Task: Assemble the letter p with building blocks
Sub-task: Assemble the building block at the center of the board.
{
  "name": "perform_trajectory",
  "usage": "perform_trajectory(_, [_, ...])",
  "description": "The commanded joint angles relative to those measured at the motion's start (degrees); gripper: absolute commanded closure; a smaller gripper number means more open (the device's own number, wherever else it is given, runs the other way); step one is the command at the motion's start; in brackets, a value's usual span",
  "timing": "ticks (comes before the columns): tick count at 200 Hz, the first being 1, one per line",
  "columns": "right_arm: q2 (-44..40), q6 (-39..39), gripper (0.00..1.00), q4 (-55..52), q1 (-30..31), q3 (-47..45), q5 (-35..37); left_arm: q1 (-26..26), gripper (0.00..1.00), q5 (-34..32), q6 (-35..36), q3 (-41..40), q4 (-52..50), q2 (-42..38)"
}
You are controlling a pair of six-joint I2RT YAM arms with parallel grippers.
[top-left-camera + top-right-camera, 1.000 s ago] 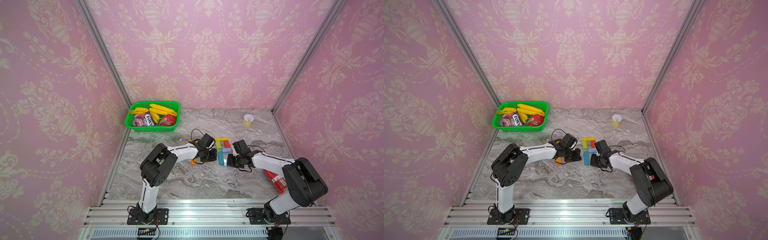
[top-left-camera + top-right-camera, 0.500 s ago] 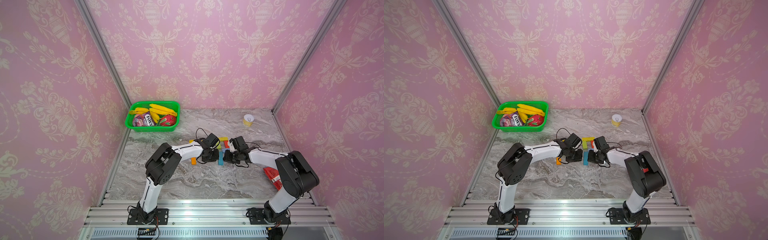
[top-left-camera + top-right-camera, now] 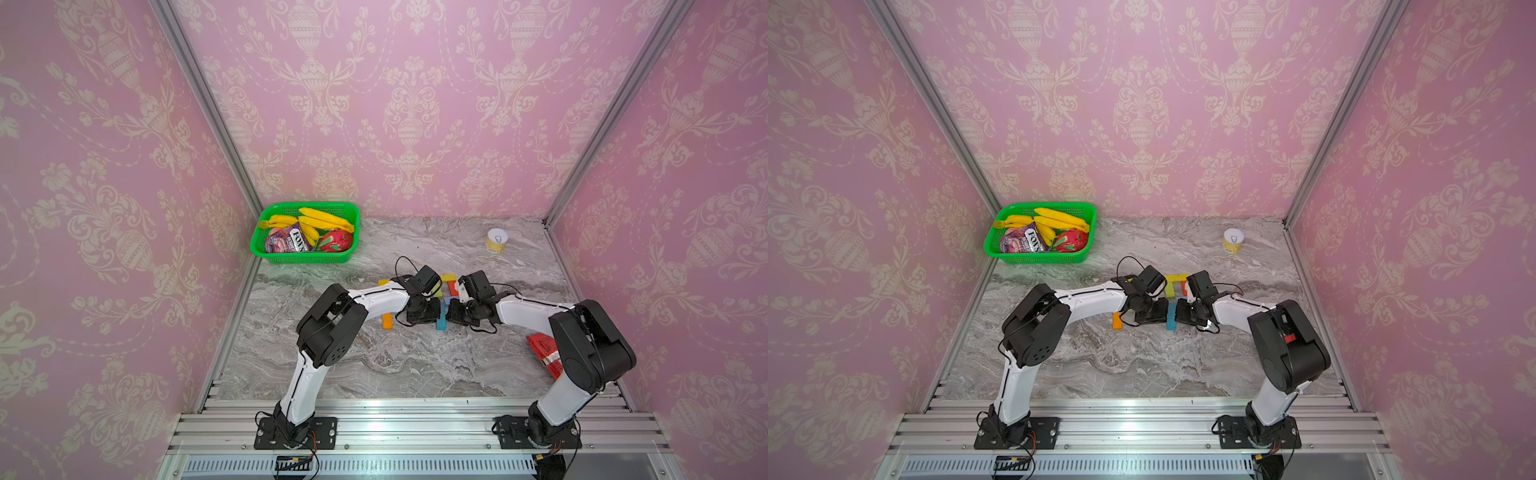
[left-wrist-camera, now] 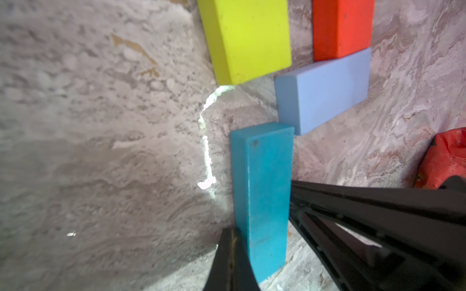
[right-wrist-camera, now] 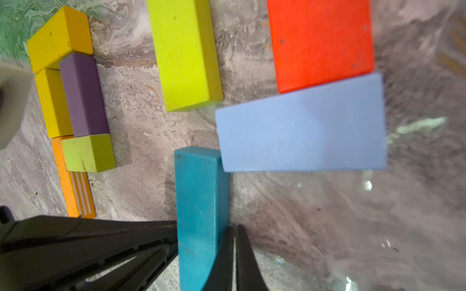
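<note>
On the marble table (image 3: 374, 365), a green basket (image 3: 303, 258) fills the far left corner and a red packet (image 3: 540, 347) lies by the right edge. Neither belongs to the job.

Mid-table, the two arms meet tip to tip. The left gripper (image 4: 230, 252) and the right gripper (image 5: 235, 252) both have their jaws fully closed and grasp nothing. Each rests its joined fingers against an opposite long side of the teal block (image 3: 1171, 318), which sits pinned between them.

Just beyond, toward the far edge, lies the rest of the letter. The lime green block (image 4: 249, 40) forms the upper stem and a yellow block (image 3: 449, 277) lies across the top. The red block (image 4: 343, 27) and the light blue block (image 4: 325, 90) close the bowl.

The teal block looks meant as the lower stem. A strip of bare marble separates its end from the lime green one, and its corner touches or nearly touches the light blue block.

To do this well, both tips should travel together and slide the teal block lengthwise toward the far edge until the ends meet. Even pressure on both sides should keep it from twisting. The likely snag is its corner catching the light blue block and dragging the bowl askew, so a slight push from the right side first seems wise.

The orange block (image 3: 387, 321) can stay where it is.
</note>
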Motion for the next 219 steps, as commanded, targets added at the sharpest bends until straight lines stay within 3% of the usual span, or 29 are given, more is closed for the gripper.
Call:
perform_trajectory(1, [2.3, -0.7, 0.91, -3.8, -0.6, 0.8, 1.9, 0.0, 1.00, 0.9, 1.7, 1.5, -2.4, 1.8])
perform_trajectory(219, [4.4, -1.9, 0.91, -6.2, -2.2, 4.6, 0.8, 2.0, 1.00, 1.1, -0.7, 3.6, -1.4, 4.3])
